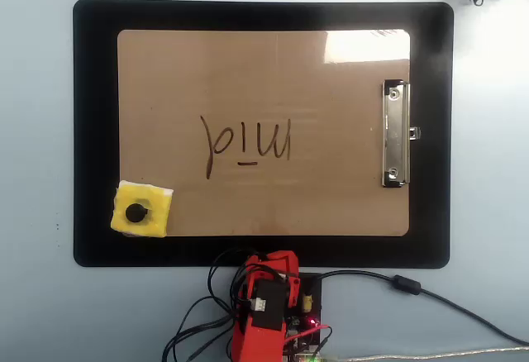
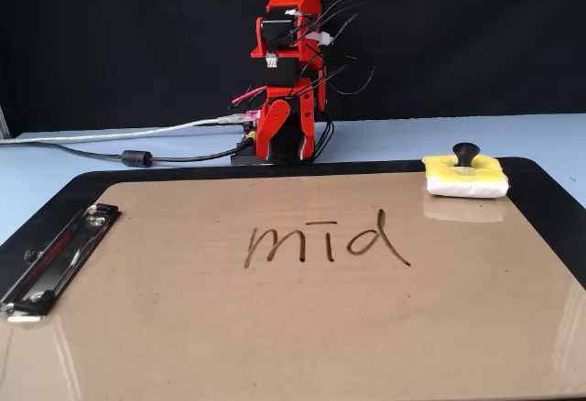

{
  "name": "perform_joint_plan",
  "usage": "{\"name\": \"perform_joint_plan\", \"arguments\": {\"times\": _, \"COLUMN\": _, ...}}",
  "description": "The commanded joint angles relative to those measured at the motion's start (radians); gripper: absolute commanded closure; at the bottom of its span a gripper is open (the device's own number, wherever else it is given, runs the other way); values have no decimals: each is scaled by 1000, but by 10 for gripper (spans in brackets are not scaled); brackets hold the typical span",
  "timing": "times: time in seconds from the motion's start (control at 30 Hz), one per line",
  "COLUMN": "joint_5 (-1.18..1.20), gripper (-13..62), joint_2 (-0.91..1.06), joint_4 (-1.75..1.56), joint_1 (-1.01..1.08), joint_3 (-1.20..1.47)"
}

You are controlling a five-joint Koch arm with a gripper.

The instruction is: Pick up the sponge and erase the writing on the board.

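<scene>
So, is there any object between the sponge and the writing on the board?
Nothing visible. The sponge sits on the board's corner, partly over the edge, and only bare board surface lies between it and the writing.

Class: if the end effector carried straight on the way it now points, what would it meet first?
Folded up, the end effector seems to point down, so it would likely meet the arm's base plate or the table beside it first, short of the mat. Depth is unclear.
</scene>
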Motion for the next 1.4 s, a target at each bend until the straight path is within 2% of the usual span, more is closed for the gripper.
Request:
{"name": "perform_joint_plan", "arguments": {"times": 0.0, "joint_5": -12, "gripper": 149, "joint_2": 49, "joint_4": 84, "joint_1": 8, "joint_3": 3}}
{"name": "perform_joint_plan", "arguments": {"times": 0.93, "joint_5": -17, "gripper": 153, "joint_2": 49, "joint_4": 81, "joint_1": 9, "joint_3": -5}}
{"name": "perform_joint_plan", "arguments": {"times": 1.03, "joint_5": -14, "gripper": 154, "joint_2": 49, "joint_4": 69, "joint_1": -9, "joint_3": -255}}
{"name": "perform_joint_plan", "arguments": {"times": 1.13, "joint_5": -15, "gripper": 154, "joint_2": 34, "joint_4": -34, "joint_1": -199, "joint_3": -479}}
{"name": "perform_joint_plan", "arguments": {"times": 1.3, "joint_5": -129, "gripper": 155, "joint_2": 40, "joint_4": -242, "joint_1": -428, "joint_3": -488}}
{"name": "perform_joint_plan", "arguments": {"times": 1.37, "joint_5": -221, "gripper": 156, "joint_2": 12, "joint_4": -322, "joint_1": -627, "joint_3": -480}}
